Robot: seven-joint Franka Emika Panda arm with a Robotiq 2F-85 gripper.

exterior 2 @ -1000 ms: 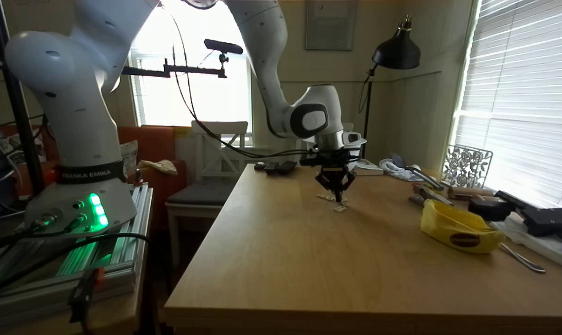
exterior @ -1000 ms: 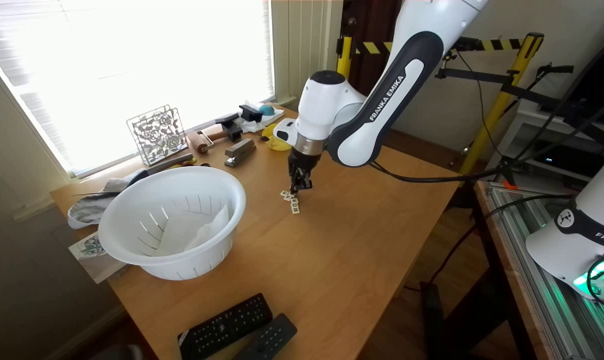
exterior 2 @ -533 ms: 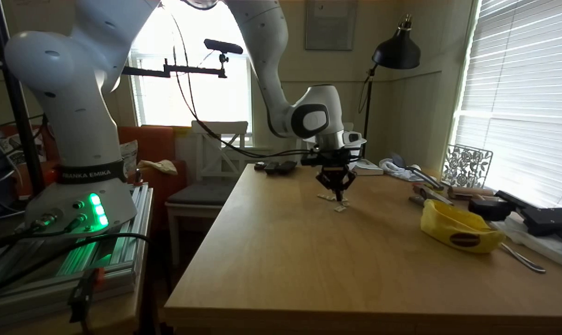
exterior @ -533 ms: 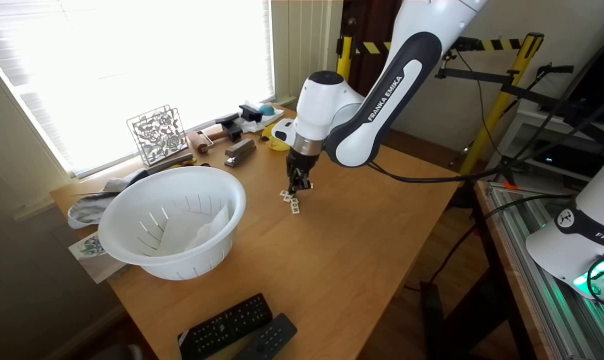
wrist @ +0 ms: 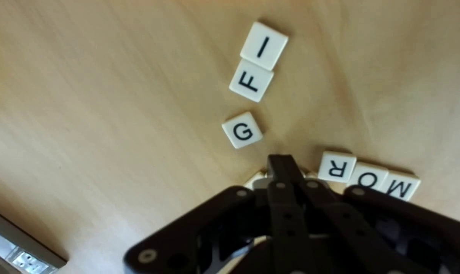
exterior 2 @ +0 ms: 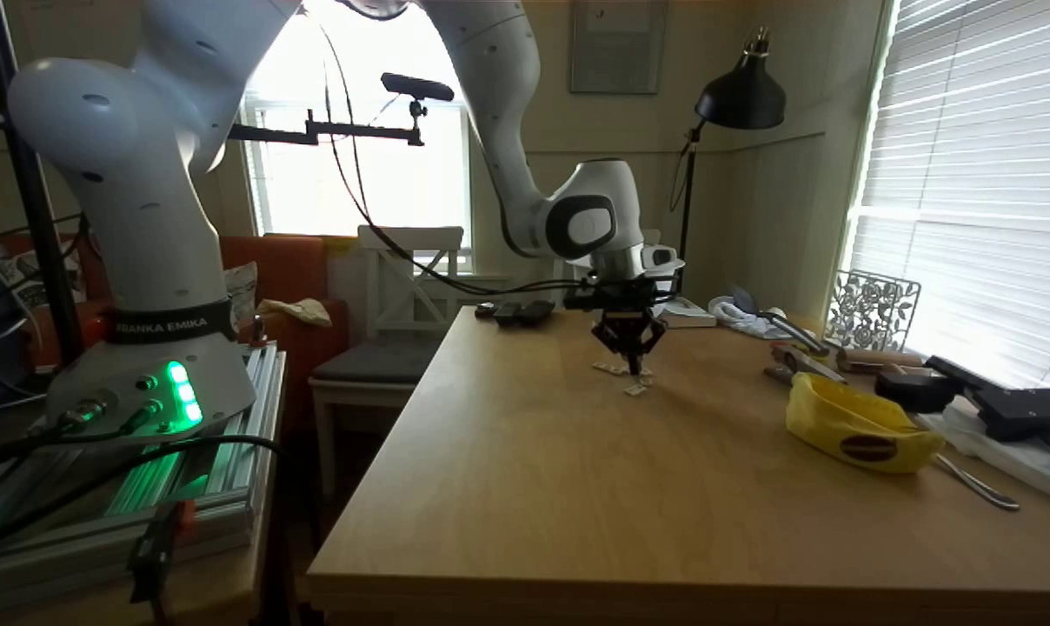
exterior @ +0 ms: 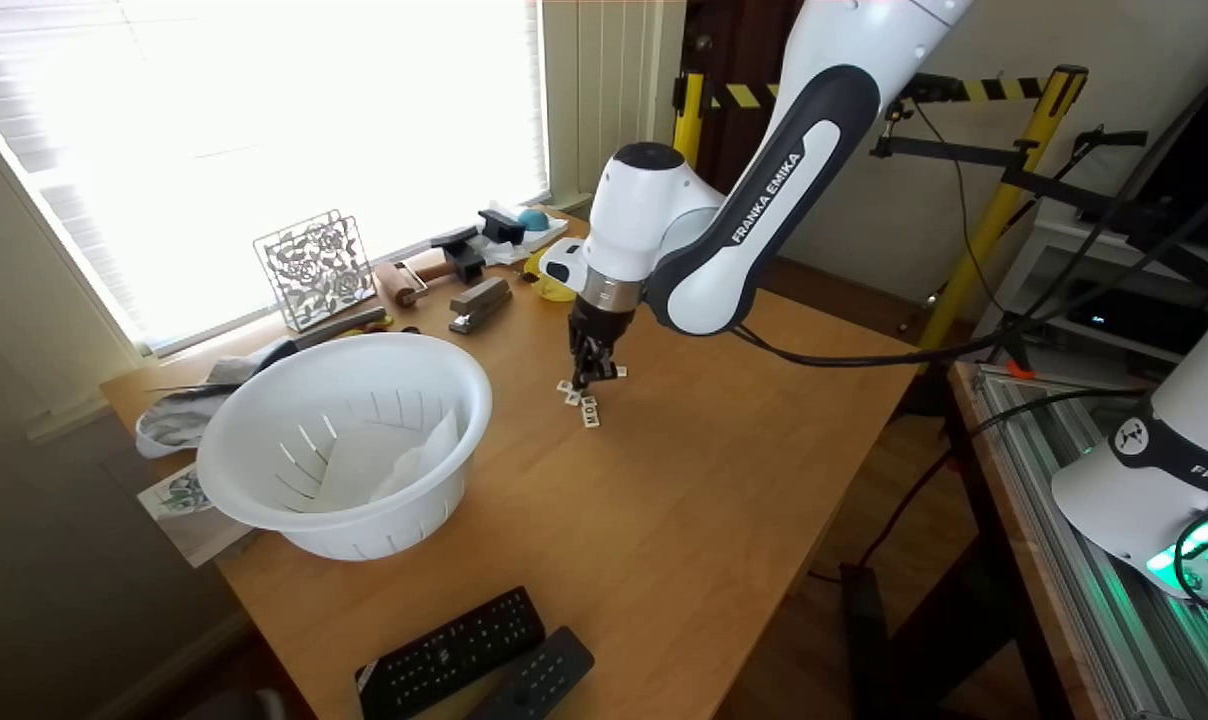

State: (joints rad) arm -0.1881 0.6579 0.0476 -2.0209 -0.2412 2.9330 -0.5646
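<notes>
Claw was pinched narrow near G tile | wooden table bore white colander | in an exterior view, black lamp stood between 2 windows

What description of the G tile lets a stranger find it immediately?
Over the wooden table, find the shut black gripper. In the wrist view, the white G tile lies up and left of its tip. Unlike the F tile and I tile, which touch, it stands alone.
</notes>
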